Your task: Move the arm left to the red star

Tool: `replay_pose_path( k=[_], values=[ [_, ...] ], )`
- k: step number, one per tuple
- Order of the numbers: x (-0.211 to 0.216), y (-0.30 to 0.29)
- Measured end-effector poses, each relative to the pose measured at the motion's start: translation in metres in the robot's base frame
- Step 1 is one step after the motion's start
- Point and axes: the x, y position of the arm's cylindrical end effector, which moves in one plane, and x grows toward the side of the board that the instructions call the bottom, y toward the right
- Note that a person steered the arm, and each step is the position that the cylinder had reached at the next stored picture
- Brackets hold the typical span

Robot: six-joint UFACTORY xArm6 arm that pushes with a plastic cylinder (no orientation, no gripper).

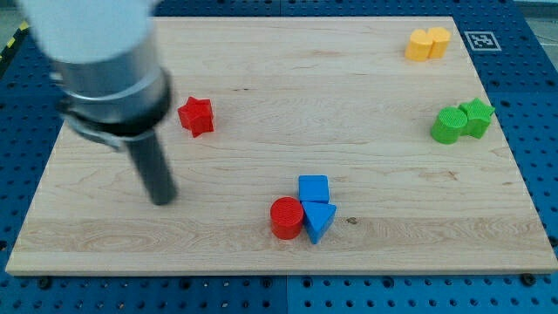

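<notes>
My tip: it is the bottom end of a dark rod. It sits on the wood near the left edge of the table, closer to the bottom edge than the top. It is blurry, so I think the arm is moving.

What my tip holds: nothing. It is just a straight stick with no part that opens or shuts. It can only push, and it touches no block right now.

Red star: this is the block the task is about. It lies alone in the left part of the table, closer to the top edge. It is up and a little to the right of my tip, near it but apart from it.

Why my tip is there: I think it is still on its way to the star's left side, which is where the task wants it.

Red round block: near the bottom edge, around the middle. It touches the blue blocks.

Blue square block and blue pointed block: they sit tight together in one clump with the red round one, out of my way.

Green pair: two green blocks touch each other by the right edge.

Yellow pair: two yellow blocks touch near the top right corner.

Table: a light wooden board.
</notes>
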Motion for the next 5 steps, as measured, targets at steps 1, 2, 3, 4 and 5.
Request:
replay_pose_path(
  k=[1, 2, 3, 4, 5],
  values=[
    [-0.045, -0.057],
    [-0.086, -0.066],
    [-0.108, -0.047],
    [-0.122, -0.025],
    [-0.123, 0.009]
  ],
)
